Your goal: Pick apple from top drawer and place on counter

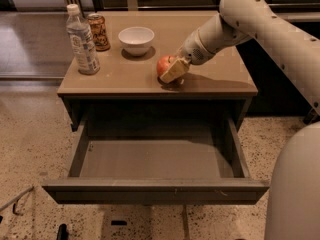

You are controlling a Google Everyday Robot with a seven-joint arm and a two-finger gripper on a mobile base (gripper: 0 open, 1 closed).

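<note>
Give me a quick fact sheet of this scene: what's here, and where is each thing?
apple: on the counter, right of centre, near the front edge
gripper: right up against the apple, low over the counter
counter: tan top, carrying everything but the drawer
top drawer: pulled open below the counter, no apple inside
white bowl: behind the apple, to its left
water bottle: upright, at the counter's left side
can: upright, just behind the bottle

Light: dim, warm, overhead.
Glare: soft sheen across counter [125, 74]; bright rim on white bowl [136, 36].
Shadows: dark patch on counter right of gripper [172, 73], set against apple [162, 64]; rear of top drawer [150, 159] in shade under counter.
</note>
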